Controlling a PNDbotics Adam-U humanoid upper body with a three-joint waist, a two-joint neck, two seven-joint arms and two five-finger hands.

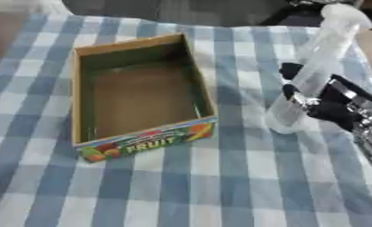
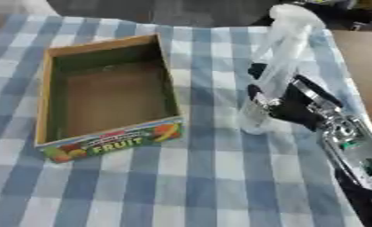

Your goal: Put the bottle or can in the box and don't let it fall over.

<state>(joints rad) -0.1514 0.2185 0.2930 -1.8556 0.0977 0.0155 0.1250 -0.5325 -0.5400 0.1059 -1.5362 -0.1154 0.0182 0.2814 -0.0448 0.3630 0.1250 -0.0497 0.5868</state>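
Note:
A clear plastic bottle with a white cap stands tilted at the right of the table, its base near the cloth. My right hand comes in from the lower right, its black fingers curled round the bottle's lower part. To the left lies an open cardboard box, empty inside, with a fruit label on its front wall. The bottle is a short way to the right of the box and outside it. My left hand shows in neither view.
A blue and white checked cloth covers the table. The bare table edge shows at the far right. Dark objects lie beyond the table's far edge.

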